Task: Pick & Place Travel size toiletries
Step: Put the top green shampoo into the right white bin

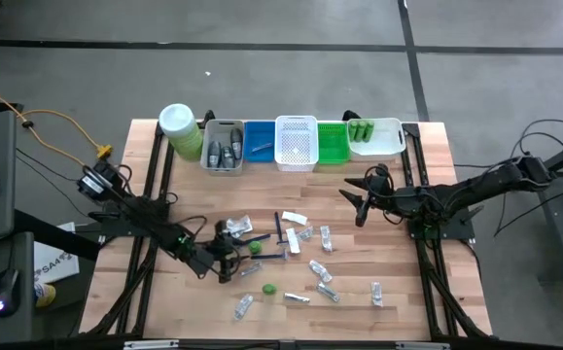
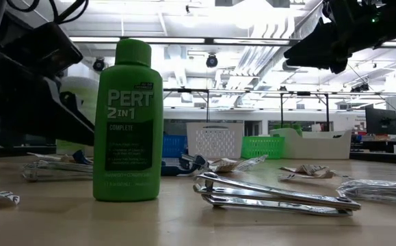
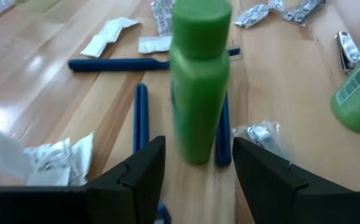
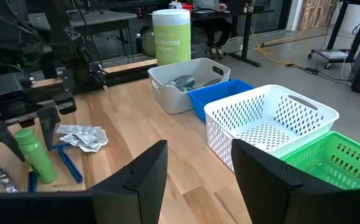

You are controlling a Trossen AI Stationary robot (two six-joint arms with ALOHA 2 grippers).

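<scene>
- Lining up my left end effector [image 3: 195,171] on an upright green bottle [image 3: 198,81] is the step in hand; in the left wrist view the bottle stands on the counter [image 3: 61,93] just ahead of the gap between my two dark fingers, centred on it.
- Its fingers stand part-way open, wider than the bottle, and hold nothing; neither pad touches the bottle yet.
- In the high view the left end effector [image 1: 221,261] sits left of centre in the frame, with the bottle [image 1: 256,248] just to its right among the scattered toiletries.
- Blue sticks [image 3: 141,118] lie flat beside and behind the bottle, a crumpled clear sachet [image 3: 43,155] lies near my left finger, and a second green bottle [image 3: 357,93] lies at the right edge of that wrist picture.
- Other toiletries are spread over the lower middle of the high view: sachets [image 1: 326,238] and a green piece [image 1: 269,289].
- My right end effector [image 1: 364,194] hangs over the counter right of centre in the high view, below the green bin [image 1: 332,144], fingers part-way apart and empty.
- Next, I judge, the left arm must ease forward until the bottle sits between the pads, then close on its body below the cap.
- The care needed: the bottle is tall and narrow and could tip if one finger nudges it first, and the sticks beside it should stay out of the grip.
- After that, the bottle likely belongs in the white bin [image 1: 378,136] at the upper right of the row, where similar green bottles already lie.
</scene>
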